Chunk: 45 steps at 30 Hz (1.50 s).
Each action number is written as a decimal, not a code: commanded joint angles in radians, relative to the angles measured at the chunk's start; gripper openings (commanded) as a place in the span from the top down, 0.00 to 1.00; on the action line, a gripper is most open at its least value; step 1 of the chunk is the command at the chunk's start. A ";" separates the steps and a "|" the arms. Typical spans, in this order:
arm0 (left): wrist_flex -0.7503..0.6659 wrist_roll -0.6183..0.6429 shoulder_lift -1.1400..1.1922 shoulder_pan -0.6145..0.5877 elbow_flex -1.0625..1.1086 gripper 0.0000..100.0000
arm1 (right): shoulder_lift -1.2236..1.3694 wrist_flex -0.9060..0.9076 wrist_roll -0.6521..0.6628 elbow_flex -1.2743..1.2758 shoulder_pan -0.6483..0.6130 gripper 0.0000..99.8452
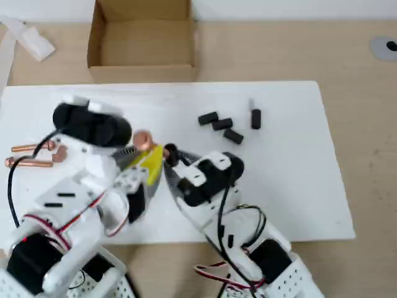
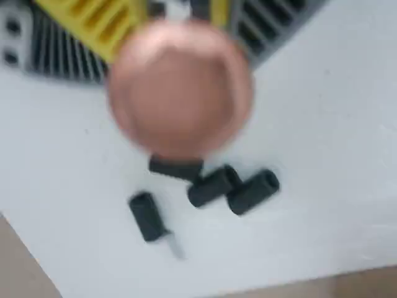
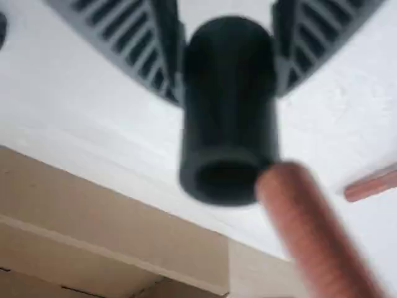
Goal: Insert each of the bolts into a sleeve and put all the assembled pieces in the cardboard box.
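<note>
My left gripper (image 1: pixel 147 151), with a yellow finger, is shut on a copper bolt (image 1: pixel 143 140), whose round head (image 2: pixel 181 87) faces the left wrist camera. My right gripper (image 1: pixel 173 159) is shut on a black sleeve (image 3: pixel 228 105), just right of the bolt. The bolt's threaded shaft (image 3: pixel 310 226) lies at the rim of the sleeve's open mouth, beside it rather than inside. Several loose black sleeves (image 1: pixel 222 124) lie on the white mat (image 1: pixel 298 186) to the right, also seen as a cluster (image 2: pixel 214 185). The cardboard box (image 1: pixel 142 40) stands open at the back.
More copper bolts (image 1: pixel 30 155) lie at the mat's left edge; one of them (image 3: pixel 372 183) appears past the sleeve. White packaging (image 1: pixel 34 40) lies at the far left. A round grey fitting (image 1: pixel 384 46) sits in the table at the far right.
</note>
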 commanded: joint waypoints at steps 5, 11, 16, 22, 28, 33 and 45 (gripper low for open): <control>-0.017 -0.026 -0.051 0.046 0.037 0.99 | -0.142 -0.006 -0.015 -0.096 0.005 0.99; -0.152 -0.026 -0.048 -0.074 0.032 0.99 | -0.142 -0.006 -0.012 -0.096 0.005 0.99; -0.224 -0.083 -0.047 -0.126 0.029 0.99 | -0.142 -0.006 -0.012 -0.096 0.005 0.99; -0.232 -0.095 -0.047 -0.166 0.028 0.99 | -0.140 -0.003 -0.012 -0.094 0.002 0.99; -0.347 -0.087 -0.028 -0.178 0.058 0.99 | -0.090 0.034 -0.014 -0.104 -0.059 0.99; -0.354 0.014 0.015 -0.176 0.094 0.99 | -0.030 -0.031 -0.014 -0.105 -0.056 0.99; -0.362 0.023 0.018 -0.115 0.170 0.99 | 0.127 -0.084 -0.015 -0.182 -0.058 0.99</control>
